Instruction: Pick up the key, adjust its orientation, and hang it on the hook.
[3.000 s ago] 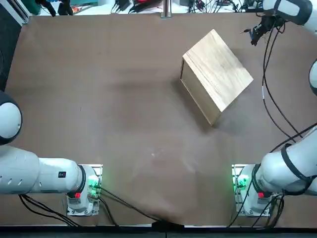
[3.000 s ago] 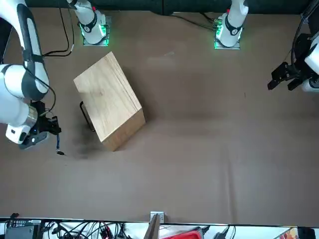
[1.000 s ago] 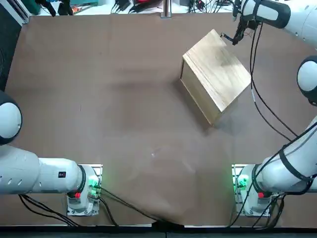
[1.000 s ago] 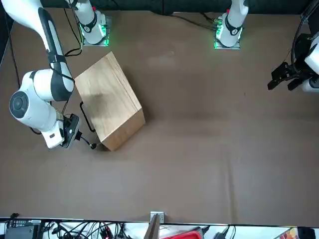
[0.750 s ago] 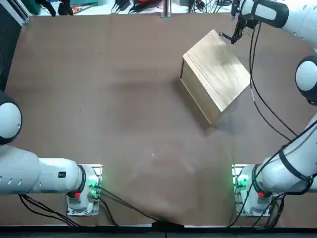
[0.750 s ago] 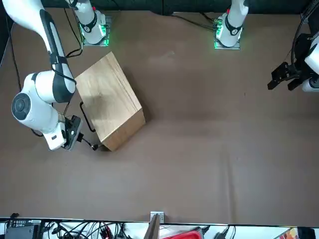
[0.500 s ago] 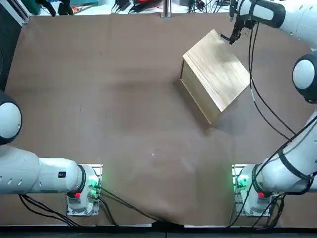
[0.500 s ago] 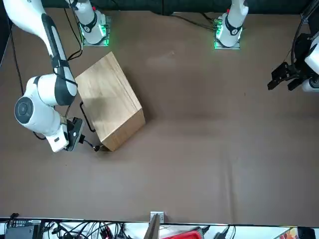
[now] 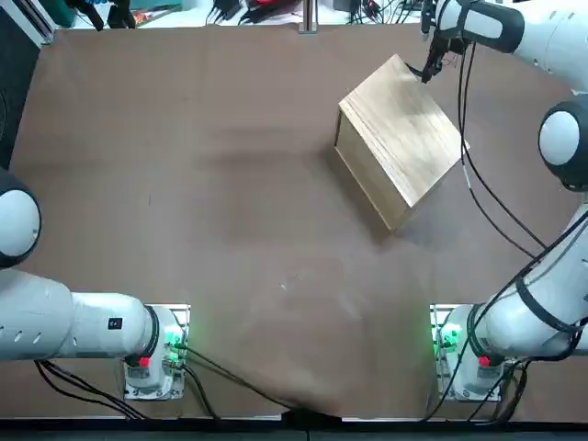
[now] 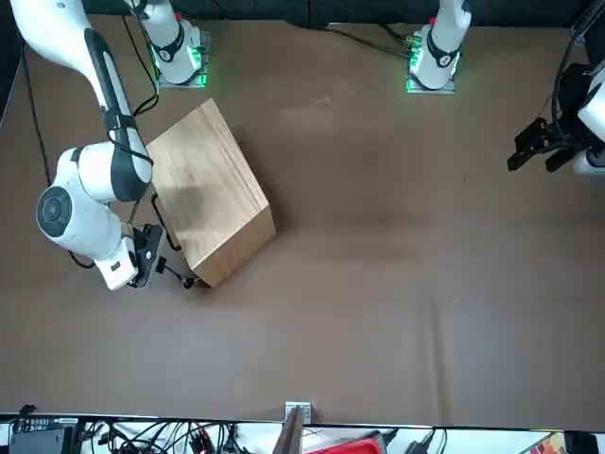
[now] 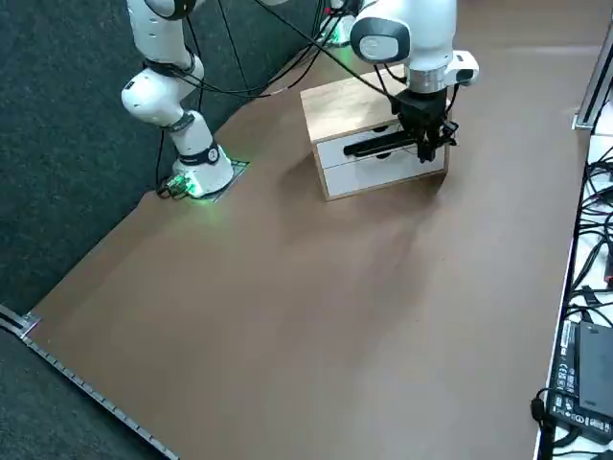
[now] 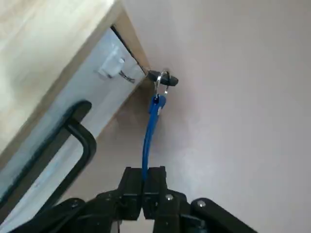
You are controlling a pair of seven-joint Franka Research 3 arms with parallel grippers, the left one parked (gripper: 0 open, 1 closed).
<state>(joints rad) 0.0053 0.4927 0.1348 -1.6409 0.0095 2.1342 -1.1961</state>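
Two fingers of the right gripper pinch the key's blue strap, closer to the wooden box than before. The key dangles left of centre in the front view, beside the box's lower corner; the drawer handle juts nearby.

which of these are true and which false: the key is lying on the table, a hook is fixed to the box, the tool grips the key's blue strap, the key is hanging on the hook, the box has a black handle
The key is lying on the table: false, it is held off the end of its blue strap.
A hook is fixed to the wooden box: true, on its white front.
The right tool grips the blue strap: true.
The key is hanging on the hook: false, it is beside the box's corner, away from the hook.
The box has a black handle: true, on the white front.
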